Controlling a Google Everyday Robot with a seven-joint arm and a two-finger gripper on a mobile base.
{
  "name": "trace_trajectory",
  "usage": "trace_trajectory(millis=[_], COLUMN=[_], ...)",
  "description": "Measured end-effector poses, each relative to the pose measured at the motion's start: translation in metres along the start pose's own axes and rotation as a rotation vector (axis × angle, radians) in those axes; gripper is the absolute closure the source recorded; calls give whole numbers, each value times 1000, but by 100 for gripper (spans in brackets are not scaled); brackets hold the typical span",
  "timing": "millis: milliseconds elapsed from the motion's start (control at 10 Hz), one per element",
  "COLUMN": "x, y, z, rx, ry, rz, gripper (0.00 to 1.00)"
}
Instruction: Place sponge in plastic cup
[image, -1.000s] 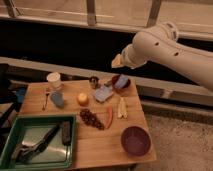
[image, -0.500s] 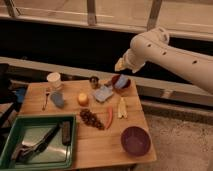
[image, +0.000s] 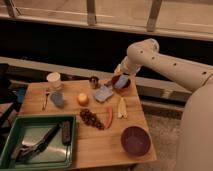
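The sponge (image: 122, 82), a dull-blue block, stands in a small reddish-brown bowl (image: 116, 86) at the table's back right. My gripper (image: 120, 73) is well above the sponge, not touching it, at the end of the white arm (image: 160, 59) that reaches in from the right. The plastic cup (image: 53, 79), white and upright, stands at the table's back left, well away from the gripper.
A dark metal cup (image: 93, 81), a pale blue pad (image: 103, 93), a blue-grey piece (image: 56, 99), an orange ball (image: 82, 99), grapes (image: 91, 119), a red chili (image: 109, 118) and a pale banana (image: 121, 107) lie mid-table. A purple bowl (image: 135, 141) sits front right, a green tray (image: 20, 131) front left.
The arm has lowered, bringing the gripper down toward the sponge in the small bowl. The things on the table have not moved.
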Motion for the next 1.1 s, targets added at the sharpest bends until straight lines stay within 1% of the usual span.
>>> trace_trajectory(millis=[200, 400, 500, 600, 800, 900, 1100], x=[0, -1, -5, -13, -35, -39, -40], y=[-4, -1, -4, -10, -24, -31, -46], z=[-1, 0, 3, 8, 27, 39, 76], rx=[2, -2, -2, -8, -26, -22, -10], ry=[-1, -2, -5, -11, -15, -14, 9], rz=[6, 8, 18, 33, 53, 55, 67], gripper=[37, 37, 37, 37, 37, 37, 37])
